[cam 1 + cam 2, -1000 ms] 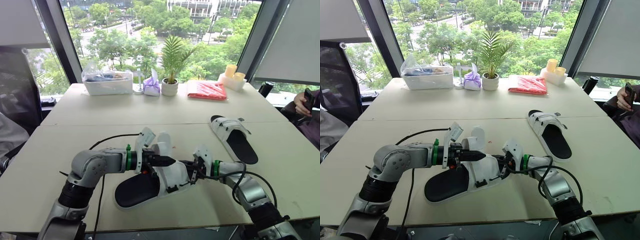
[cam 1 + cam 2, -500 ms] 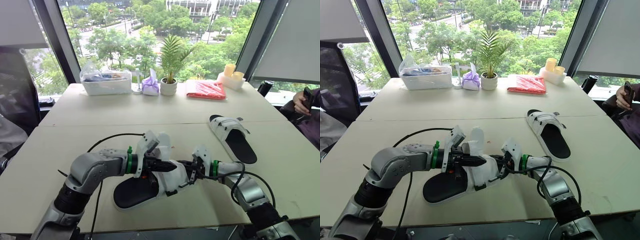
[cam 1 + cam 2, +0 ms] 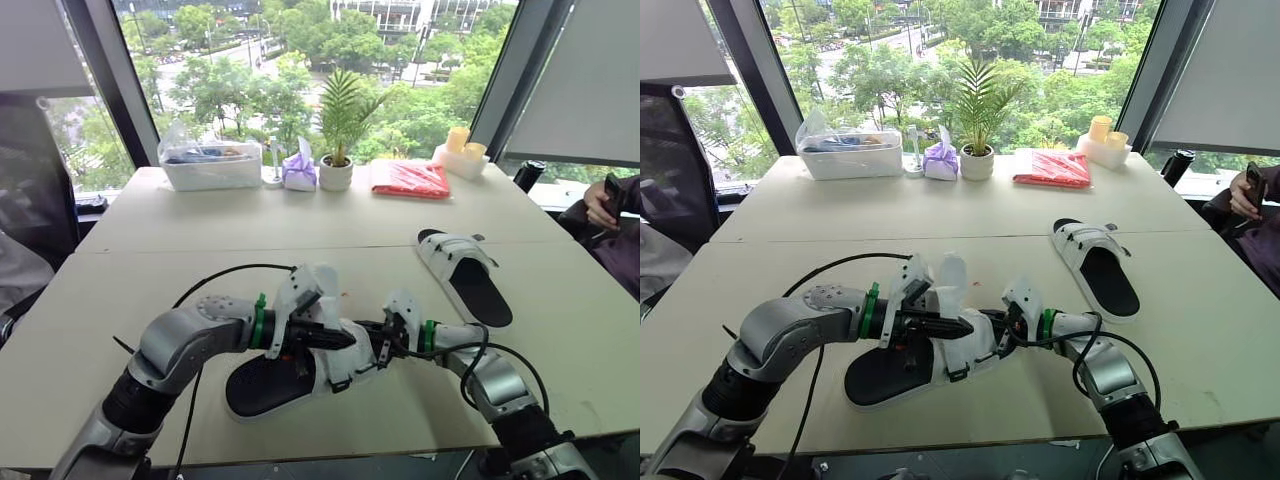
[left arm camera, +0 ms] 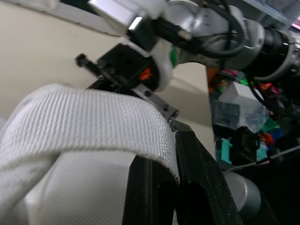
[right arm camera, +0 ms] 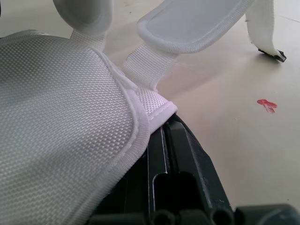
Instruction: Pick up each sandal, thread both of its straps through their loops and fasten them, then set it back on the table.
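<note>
The sandal (image 3: 268, 378) is near the table's (image 3: 150, 250) front edge; the left gripper (image 3: 348, 340) pinches a woven strap (image 4: 93, 117), and the right gripper (image 3: 377, 345) clamps the upper (image 5: 61, 103) at its edge. Best to brace the upper and feed the strap flat, untwisted, toward its loop.

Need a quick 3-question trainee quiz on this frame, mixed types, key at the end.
1. True or false: the far sandal lies flat on the table, with neither gripper touching it.
2. What is the left gripper pinching? A) a white woven strap B) a black cable C) a plant pot
3. Fill in: the right gripper is clamped on the white fabric upper of the ___ sandal.

Key: 1 true. 2 A. 3 near, that is the near sandal in front of the robot.
</note>
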You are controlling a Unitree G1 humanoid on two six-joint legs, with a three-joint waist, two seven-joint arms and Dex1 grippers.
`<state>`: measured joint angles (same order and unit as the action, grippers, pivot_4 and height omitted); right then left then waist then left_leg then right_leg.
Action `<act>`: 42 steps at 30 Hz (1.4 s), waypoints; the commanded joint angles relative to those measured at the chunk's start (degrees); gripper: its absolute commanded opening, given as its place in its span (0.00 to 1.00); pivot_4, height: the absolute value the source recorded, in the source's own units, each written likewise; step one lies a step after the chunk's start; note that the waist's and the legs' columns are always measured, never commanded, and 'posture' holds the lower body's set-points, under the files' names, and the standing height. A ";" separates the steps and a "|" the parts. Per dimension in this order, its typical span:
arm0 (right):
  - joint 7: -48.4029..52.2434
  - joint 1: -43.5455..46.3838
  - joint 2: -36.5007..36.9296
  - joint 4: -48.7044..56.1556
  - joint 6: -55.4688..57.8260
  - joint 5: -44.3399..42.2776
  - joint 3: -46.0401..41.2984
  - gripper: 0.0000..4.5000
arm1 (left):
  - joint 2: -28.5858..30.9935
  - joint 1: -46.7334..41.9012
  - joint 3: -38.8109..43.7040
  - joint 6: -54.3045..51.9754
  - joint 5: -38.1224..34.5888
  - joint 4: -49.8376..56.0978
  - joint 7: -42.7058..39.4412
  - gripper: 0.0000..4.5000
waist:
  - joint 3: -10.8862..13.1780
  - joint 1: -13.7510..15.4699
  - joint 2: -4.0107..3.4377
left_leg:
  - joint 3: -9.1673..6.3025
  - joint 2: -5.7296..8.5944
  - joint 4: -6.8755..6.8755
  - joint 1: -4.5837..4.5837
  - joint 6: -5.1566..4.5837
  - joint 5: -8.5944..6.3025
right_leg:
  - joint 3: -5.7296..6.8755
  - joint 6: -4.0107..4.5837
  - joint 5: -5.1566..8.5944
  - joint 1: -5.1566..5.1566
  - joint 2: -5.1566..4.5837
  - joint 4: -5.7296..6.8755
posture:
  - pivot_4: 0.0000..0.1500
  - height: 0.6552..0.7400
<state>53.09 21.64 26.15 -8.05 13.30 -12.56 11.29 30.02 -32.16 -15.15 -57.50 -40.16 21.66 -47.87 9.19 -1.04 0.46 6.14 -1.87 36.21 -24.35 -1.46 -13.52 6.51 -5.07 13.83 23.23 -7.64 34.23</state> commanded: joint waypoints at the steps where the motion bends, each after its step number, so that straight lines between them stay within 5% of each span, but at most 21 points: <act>1: -2.20 -2.01 -0.20 -5.67 2.91 3.78 2.18 0.00 | -0.82 1.97 -1.11 -0.74 0.10 0.89 0.93 0.01 | 0.00 0.00 0.00 | 0.00 0.00 0.00 0.00 0.00 0.00 | 0.00 0.00 0.00 0.00 0.01 0.00 | 1.00 1.00; 6: -2.07 -2.24 -0.08 -5.38 3.16 3.71 2.18 0.00 | -1.68 3.28 0.48 0.61 1.71 -0.10 3.10 0.01 | 0.00 0.03 0.00 | 0.00 0.00 0.02 0.00 0.00 0.01 | 0.03 -0.01 -0.01 0.00 0.03 0.02 | 1.00 1.00; 9: -1.87 -2.22 0.07 -5.36 3.27 3.64 2.17 0.00 | -0.89 3.94 2.35 -0.03 0.17 1.22 2.80 0.18 | 0.00 0.00 0.00 | 0.00 0.00 0.02 0.00 0.00 0.01 | 0.03 0.00 0.00 0.00 0.03 0.03 | 1.00 1.00; 13: -1.51 -2.29 0.30 -4.36 4.25 2.42 1.18 0.00 | 1.64 3.75 7.29 -3.72 -4.08 3.73 2.68 0.60 | 0.00 0.08 0.01 | 0.00 -0.01 0.03 0.00 0.00 0.01 | 0.04 0.00 0.00 0.00 0.03 0.03 | 1.00 1.00; 20: -0.88 -3.32 1.18 -2.52 5.44 1.81 0.16 0.00 | 8.14 9.13 18.56 -14.09 -19.81 5.80 0.21 0.60 | 0.01 0.31 0.00 | -0.02 0.01 0.02 -0.01 0.01 0.01 | 0.05 -0.01 0.00 -0.01 0.02 0.02 | 1.00 1.00; 26: -0.63 -3.76 1.41 -2.24 6.05 1.91 -0.09 0.00 | 15.24 16.40 11.27 -6.15 -10.78 9.02 -3.25 0.60 | 0.00 0.62 0.01 | 0.00 0.05 0.03 -0.01 0.04 0.02 | 0.05 0.01 0.00 -0.01 0.00 0.00 | 1.00 1.00; 38: -0.55 -3.74 1.74 -1.99 6.13 2.26 -0.26 0.00 | 6.86 13.22 2.37 5.36 1.28 1.71 -0.91 0.60 | 0.00 0.48 -0.03 | -0.01 0.02 -0.07 -0.06 0.06 0.02 | -0.01 0.10 -0.05 0.07 -0.03 -0.13 | 1.00 1.00; 41: -0.78 -4.09 1.71 -1.52 6.29 2.31 -0.34 0.00 | 4.93 12.99 2.10 6.41 2.56 1.54 -0.08 0.44 | 0.00 0.55 -0.03 | -0.01 0.02 -0.06 -0.06 0.05 0.03 | -0.01 0.10 -0.05 0.04 -0.04 -0.13 | 1.00 1.00; 42: -0.85 -4.15 1.73 -1.38 6.37 2.29 -0.40 0.00 | 4.53 13.04 2.03 6.70 3.16 1.50 0.20 0.31 | 0.00 0.55 -0.03 | -0.01 0.02 -0.06 -0.06 0.05 0.03 | -0.01 0.10 -0.05 0.04 -0.04 -0.13 | 1.00 1.00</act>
<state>53.58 20.17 26.59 -6.22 15.95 -12.75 9.49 34.92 -18.50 -12.84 -52.22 -37.86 22.50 -48.24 9.19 -0.49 0.43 6.13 -1.84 36.15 -24.41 -1.41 -13.49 6.50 -4.97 13.77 23.27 -7.68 34.10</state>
